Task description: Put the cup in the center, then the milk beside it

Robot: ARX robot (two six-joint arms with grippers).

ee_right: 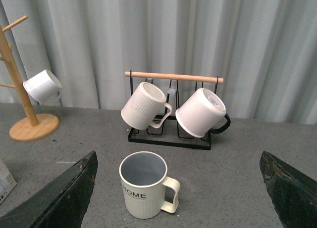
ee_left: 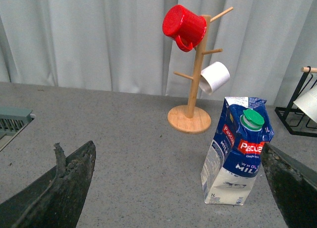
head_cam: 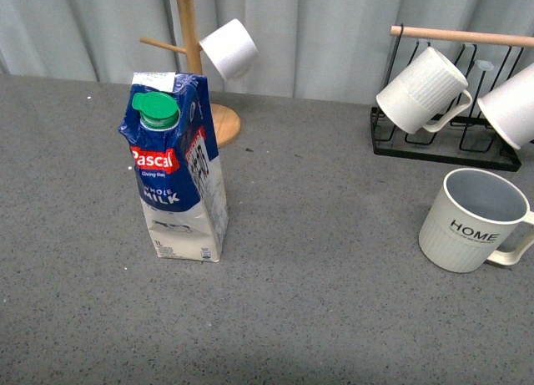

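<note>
The cup, off-white and ribbed with "HOME" lettering and a grey-blue inside, stands upright at the right of the grey table, handle to the right. It also shows in the right wrist view, ahead of my open right gripper and between its fingers. The milk, a blue-and-white Pascal carton with a green cap, stands upright left of centre. In the left wrist view the milk stands ahead of my open left gripper, close to one finger. Neither gripper shows in the front view.
A wooden mug tree with a small white cup and a red mug stands behind the milk. A black wire rack with two white mugs stands at the back right. Curtain behind the table.
</note>
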